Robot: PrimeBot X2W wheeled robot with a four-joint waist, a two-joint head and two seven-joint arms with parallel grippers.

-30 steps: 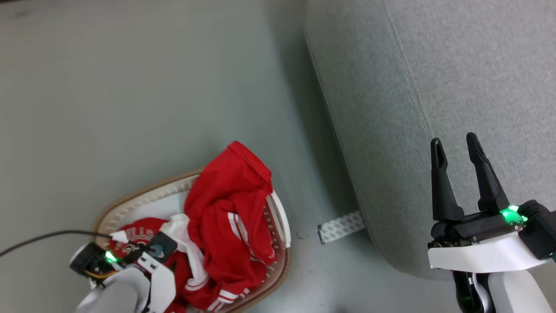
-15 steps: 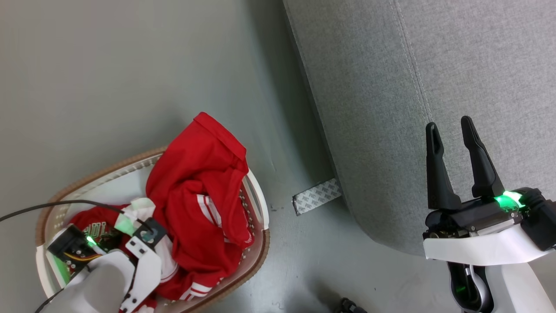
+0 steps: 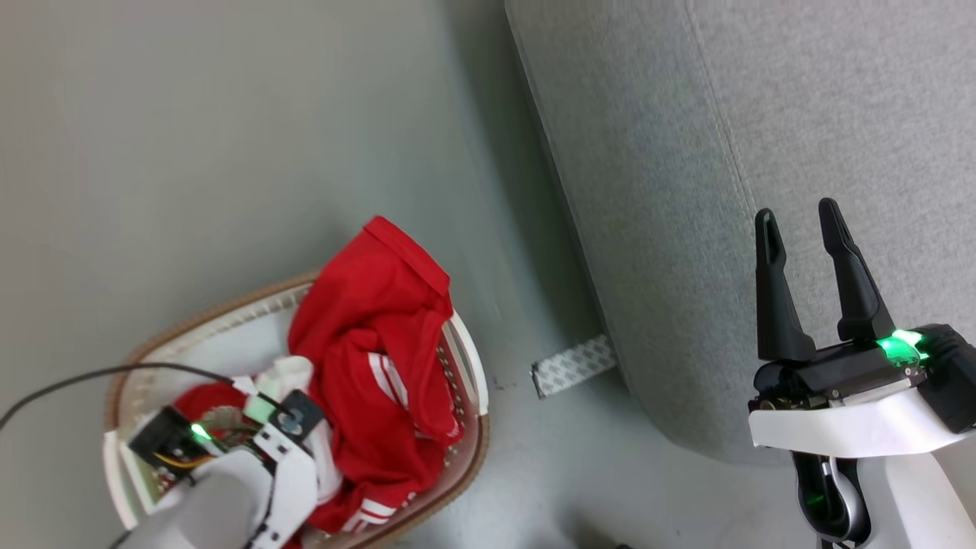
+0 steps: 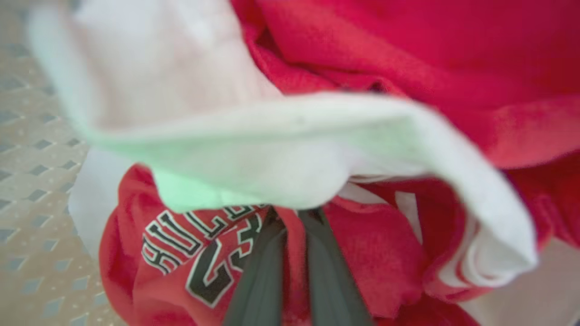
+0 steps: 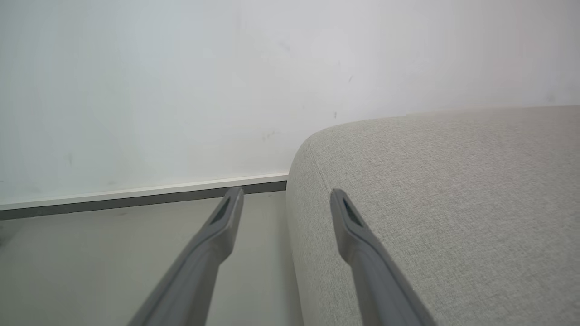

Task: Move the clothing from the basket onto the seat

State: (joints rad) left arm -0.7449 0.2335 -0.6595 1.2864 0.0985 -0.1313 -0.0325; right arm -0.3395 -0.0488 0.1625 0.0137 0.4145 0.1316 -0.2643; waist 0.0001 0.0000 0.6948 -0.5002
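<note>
The basket [image 3: 229, 324], cream with a brown rim, stands on the floor at the lower left of the head view. Red and white clothing [image 3: 374, 335] is heaped in it, and one red piece hangs over the far rim. My left wrist [image 3: 252, 457] reaches down into the heap. In the left wrist view my left gripper [image 4: 292, 215] is shut on a fold of red lettered clothing [image 4: 181, 253], under a white fold [image 4: 281, 149]. The perforated basket wall [image 4: 31, 190] is at the left. My right gripper [image 3: 801, 221] stands open over the edge of the grey seat [image 3: 762, 114], holding nothing.
A grey-white patterned strip [image 3: 573, 366] lies on the floor at the seat's base, between basket and seat. A black cable [image 3: 91, 377] runs from my left wrist. The right wrist view shows a white wall and baseboard [image 5: 136, 197] beyond the seat [image 5: 453, 203].
My left gripper has shut on the red clothing in the basket. The head camera has shifted, so the whole picture moved. The right gripper stays open.
</note>
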